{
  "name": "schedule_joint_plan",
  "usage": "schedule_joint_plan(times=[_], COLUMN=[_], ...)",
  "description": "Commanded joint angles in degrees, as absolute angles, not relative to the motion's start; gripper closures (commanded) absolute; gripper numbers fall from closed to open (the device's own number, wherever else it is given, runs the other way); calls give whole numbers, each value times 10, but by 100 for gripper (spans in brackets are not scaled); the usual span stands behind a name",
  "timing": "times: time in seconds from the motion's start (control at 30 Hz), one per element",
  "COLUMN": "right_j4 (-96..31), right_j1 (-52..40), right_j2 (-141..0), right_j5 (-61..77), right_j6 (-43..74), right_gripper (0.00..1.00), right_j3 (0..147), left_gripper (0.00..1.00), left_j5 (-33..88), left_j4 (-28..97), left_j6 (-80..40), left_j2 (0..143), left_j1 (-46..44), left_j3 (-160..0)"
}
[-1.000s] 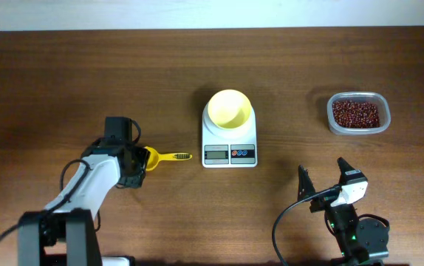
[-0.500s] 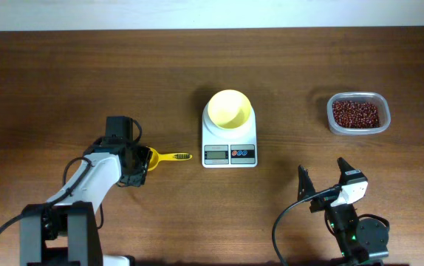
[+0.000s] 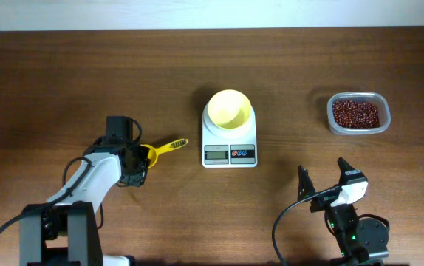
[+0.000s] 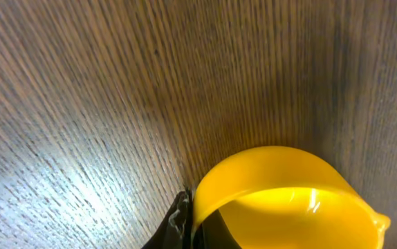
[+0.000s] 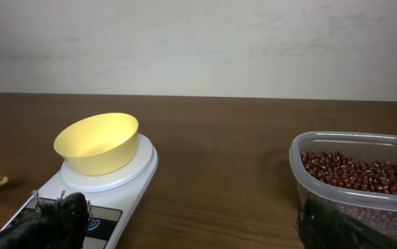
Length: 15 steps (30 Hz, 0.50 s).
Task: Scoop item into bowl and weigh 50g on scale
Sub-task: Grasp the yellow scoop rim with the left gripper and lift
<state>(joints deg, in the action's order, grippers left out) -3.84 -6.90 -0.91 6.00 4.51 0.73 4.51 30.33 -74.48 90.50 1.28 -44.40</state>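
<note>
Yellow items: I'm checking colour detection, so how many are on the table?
2: the pale yellow bowl on the scale, and the yellow scoop in the left gripper. None seem hidden.

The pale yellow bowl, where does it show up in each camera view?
Overhead: the bowl sits centre frame, on the scale.
Left wrist: not in it; only the yellow scoop and the wood table.
Right wrist: left of centre, on the scale.
Shared landmark: the scale, seen overhead and from the right wrist.

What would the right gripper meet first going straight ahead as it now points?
Likely nothing: the right gripper aims between scale and tub, though one finger may clip the tub.
</note>
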Motion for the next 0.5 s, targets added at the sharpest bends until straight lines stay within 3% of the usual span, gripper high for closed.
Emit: schedule_joint_plan(times=[0.0, 0.47], right_j4=[-40, -40], right_j1=[-68, -68], right_j2=[-5, -5], right_j5=[57, 57], right_j6=[48, 48], right_gripper=[1, 1], right_j3=[3, 3], left_gripper=[100, 100], left_j5=[48, 78], left_j4=[302, 305], left_j6=[-720, -387], left_j2=[909, 746], left_j1=[20, 54], left_j3=[-440, -499])
